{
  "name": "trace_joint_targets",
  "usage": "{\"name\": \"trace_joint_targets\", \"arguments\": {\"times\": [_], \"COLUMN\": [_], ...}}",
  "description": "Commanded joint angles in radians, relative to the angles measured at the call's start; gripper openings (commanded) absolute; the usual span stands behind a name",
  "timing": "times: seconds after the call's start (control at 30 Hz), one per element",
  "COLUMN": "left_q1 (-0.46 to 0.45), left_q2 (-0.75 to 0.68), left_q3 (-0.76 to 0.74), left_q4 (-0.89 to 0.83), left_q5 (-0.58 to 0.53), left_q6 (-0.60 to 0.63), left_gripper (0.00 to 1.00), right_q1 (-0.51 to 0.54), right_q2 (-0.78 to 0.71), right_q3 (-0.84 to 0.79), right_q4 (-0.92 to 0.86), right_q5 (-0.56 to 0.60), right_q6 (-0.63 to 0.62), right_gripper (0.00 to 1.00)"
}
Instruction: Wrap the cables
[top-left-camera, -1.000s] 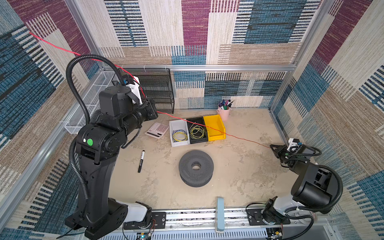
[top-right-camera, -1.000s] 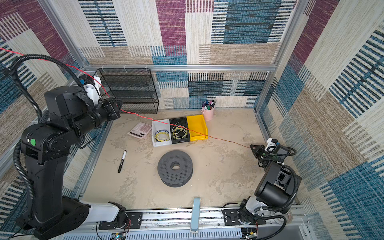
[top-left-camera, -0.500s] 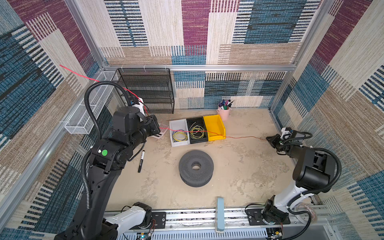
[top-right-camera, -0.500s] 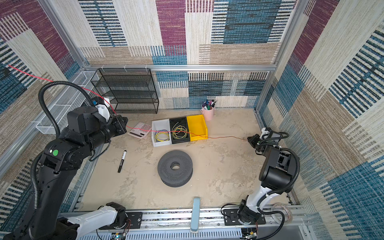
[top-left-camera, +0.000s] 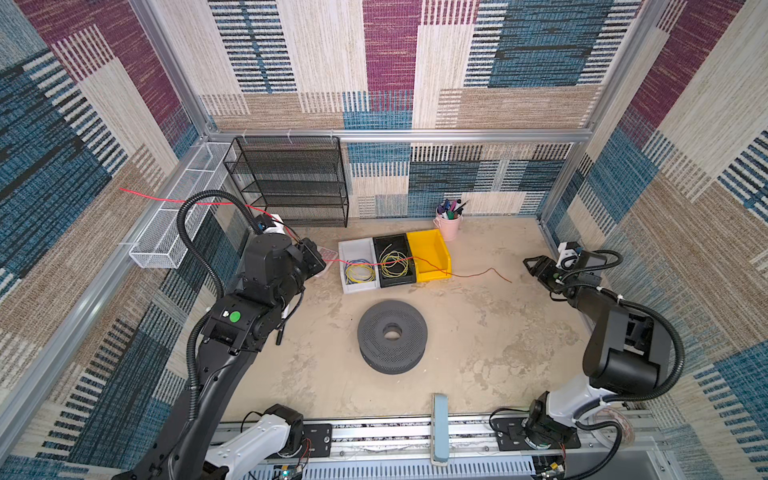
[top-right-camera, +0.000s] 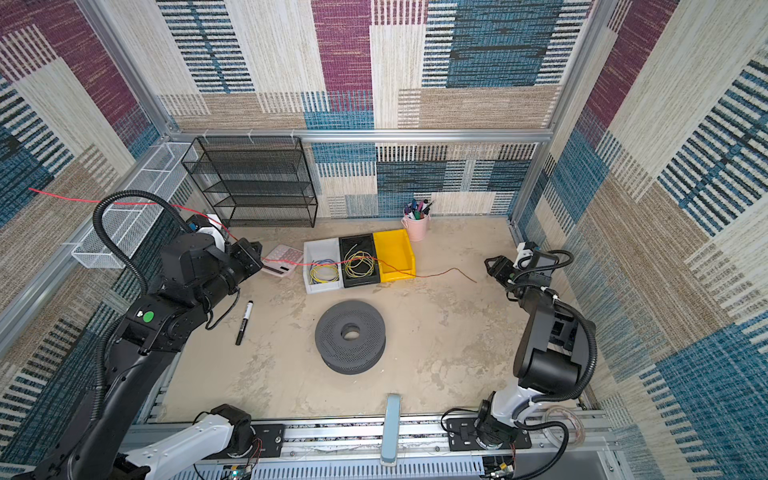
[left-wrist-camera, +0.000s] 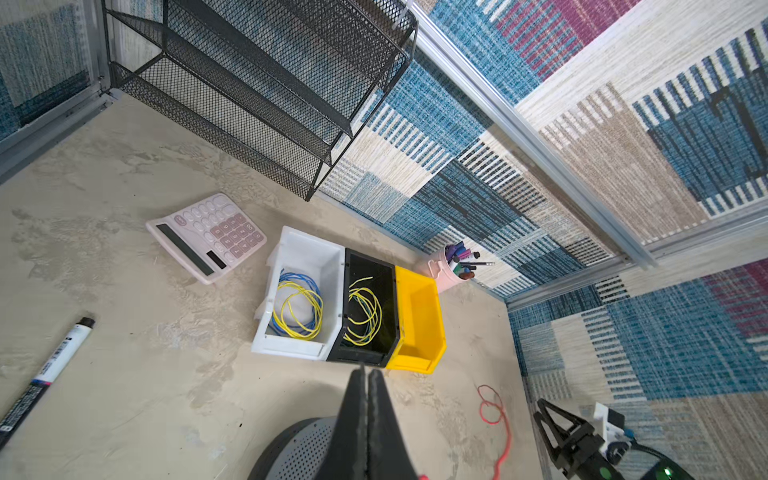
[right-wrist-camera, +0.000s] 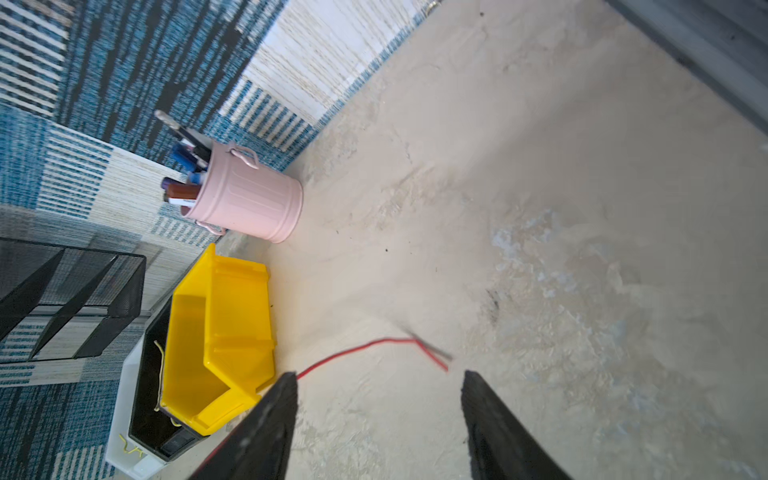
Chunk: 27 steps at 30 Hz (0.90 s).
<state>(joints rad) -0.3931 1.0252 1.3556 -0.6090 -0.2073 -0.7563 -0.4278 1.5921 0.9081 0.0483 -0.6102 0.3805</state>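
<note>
The cable (top-left-camera: 469, 275) is a thin red wire. In both top views it comes in from the left wall, passes through my left gripper (top-left-camera: 322, 262), crosses the bins and ends loose on the table. My left gripper (left-wrist-camera: 368, 370) is shut, with the cable (top-right-camera: 440, 273) running out of it. At the far right, just beyond the free end, my right gripper (top-left-camera: 530, 264) is open. In the right wrist view the cable's tip (right-wrist-camera: 432, 355) lies on the table ahead of the gripper (right-wrist-camera: 381, 375), touching neither finger. The left wrist view shows the cable (left-wrist-camera: 494, 409) curling into a small loop.
A grey perforated spool (top-left-camera: 392, 336) lies mid-table. White (top-left-camera: 353, 249), black (top-left-camera: 390, 243) and yellow (top-left-camera: 432, 253) bins stand in a row; the white and black ones hold wire coils. A pink pen cup (top-left-camera: 448, 226), calculator (left-wrist-camera: 208, 237), marker (top-right-camera: 244, 322) and black mesh rack (top-left-camera: 291, 178) are near.
My right gripper has opened and let go of the cable's end, which has dropped slack onto the table. The left arm has come down toward the bins, still gripping the cable.
</note>
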Motion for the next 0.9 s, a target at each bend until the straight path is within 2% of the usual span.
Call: {"name": "trace_joint_targets", "arguments": {"times": [0.0,0.17,0.33,0.47,0.7,0.87], "left_q1": [-0.034,-0.136,-0.293,-0.36,-0.445,-0.452], "left_q2": [0.012,0.036,0.05,0.092,0.118,0.095], "left_q3": [-0.013,-0.023,-0.103,-0.16,-0.157,-0.135], "left_q4": [0.111,0.126,0.165,0.204,0.217,0.156], "left_q5": [-0.043,-0.138,-0.304,-0.312,-0.326,-0.292], "left_q6": [-0.043,-0.029,-0.06,-0.093,-0.096,-0.091], "left_gripper": [0.0,0.0,0.0,0.0,0.0,0.0], "right_q1": [0.015,0.092,0.264,0.451,0.789,0.929], "right_q2": [-0.062,-0.174,-0.297,-0.369,-0.35,-0.281], "right_q3": [-0.008,-0.027,0.054,0.178,0.326,0.351], "right_q4": [0.012,0.015,-0.062,-0.155,-0.257,-0.257], "right_q5": [-0.002,-0.076,-0.172,-0.189,-0.245,-0.299], "right_q6": [-0.009,-0.013,-0.072,-0.148,-0.341,-0.416], "right_gripper": [0.73,0.72,0.7,0.71,0.74,0.77]}}
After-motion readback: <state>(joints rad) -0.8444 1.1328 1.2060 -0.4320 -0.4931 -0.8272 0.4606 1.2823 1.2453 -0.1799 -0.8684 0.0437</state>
